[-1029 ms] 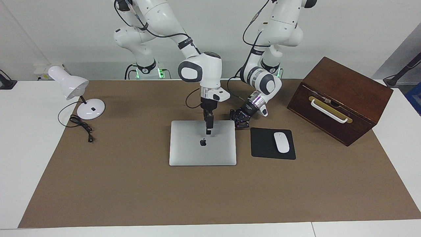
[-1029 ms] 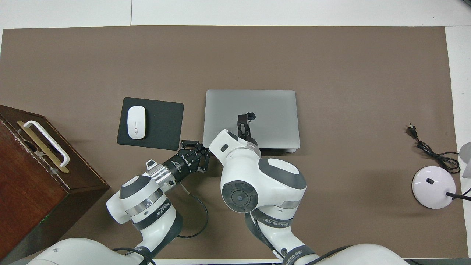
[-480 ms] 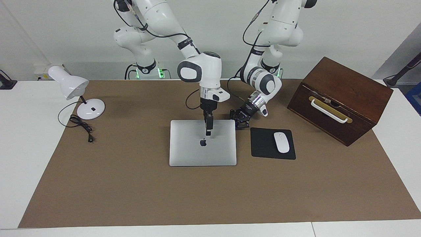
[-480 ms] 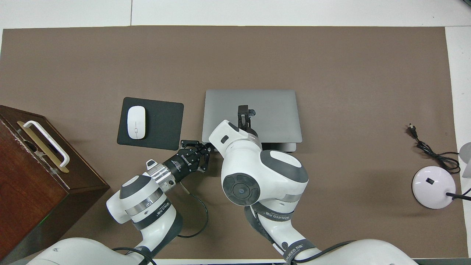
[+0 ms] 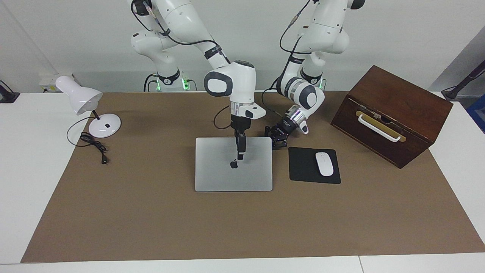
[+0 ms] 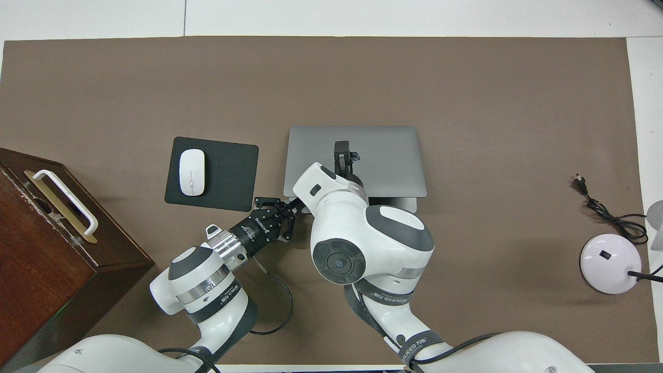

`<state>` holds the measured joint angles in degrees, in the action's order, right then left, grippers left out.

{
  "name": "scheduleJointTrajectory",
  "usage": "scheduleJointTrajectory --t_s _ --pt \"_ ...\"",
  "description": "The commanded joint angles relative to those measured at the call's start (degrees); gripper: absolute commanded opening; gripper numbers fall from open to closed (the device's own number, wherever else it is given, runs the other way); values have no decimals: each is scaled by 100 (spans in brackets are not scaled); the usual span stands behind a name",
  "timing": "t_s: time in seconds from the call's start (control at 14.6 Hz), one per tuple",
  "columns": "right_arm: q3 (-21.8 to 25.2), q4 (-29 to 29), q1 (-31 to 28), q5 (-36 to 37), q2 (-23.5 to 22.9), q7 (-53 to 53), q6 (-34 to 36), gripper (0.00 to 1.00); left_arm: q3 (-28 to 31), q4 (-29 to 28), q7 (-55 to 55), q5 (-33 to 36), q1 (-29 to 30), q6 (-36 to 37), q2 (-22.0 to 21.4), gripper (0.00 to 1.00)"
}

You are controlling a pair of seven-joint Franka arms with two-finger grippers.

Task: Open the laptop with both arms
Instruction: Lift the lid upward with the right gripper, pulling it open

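The silver-grey laptop [image 5: 227, 176] lies mid-table with its apple logo up. Its lid's edge nearer to the robots is lifted a little, and a strip of the base [image 6: 396, 204] shows under it. My left gripper [image 5: 274, 145] is shut, low at the laptop's corner nearest the robots toward the left arm's end, its tips against the lid's edge [image 6: 293, 203]. Pointing down at a slant over the lid, my right gripper [image 5: 240, 156] hangs just beside the logo [image 6: 342, 153]. Whether it touches the lid cannot be made out.
A black mouse pad [image 5: 303, 168] with a white mouse [image 5: 324, 163] lies beside the laptop toward the left arm's end. A brown wooden box [image 5: 390, 113] with a white handle stands past it. A white desk lamp [image 5: 89, 104] and its cord [image 5: 94, 146] are at the right arm's end.
The lid's edge nearer to the robots has risen, showing more of the base under it. The right gripper has moved along the lid away from the robots. The left gripper has not moved.
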<state>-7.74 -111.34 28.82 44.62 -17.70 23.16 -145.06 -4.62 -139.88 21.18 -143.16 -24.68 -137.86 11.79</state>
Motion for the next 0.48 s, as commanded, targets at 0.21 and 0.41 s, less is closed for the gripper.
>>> scheduleJointTrajectory --t_s 0.21,0.41 --pt "-52 367 -61 249 -137 -145 250 100 58 75 -158 -142 -81 -163 201 0" --pt "-52 438 -61 249 -128 -137 311 100 58 75 -158 -150 -81 -163 201 0"
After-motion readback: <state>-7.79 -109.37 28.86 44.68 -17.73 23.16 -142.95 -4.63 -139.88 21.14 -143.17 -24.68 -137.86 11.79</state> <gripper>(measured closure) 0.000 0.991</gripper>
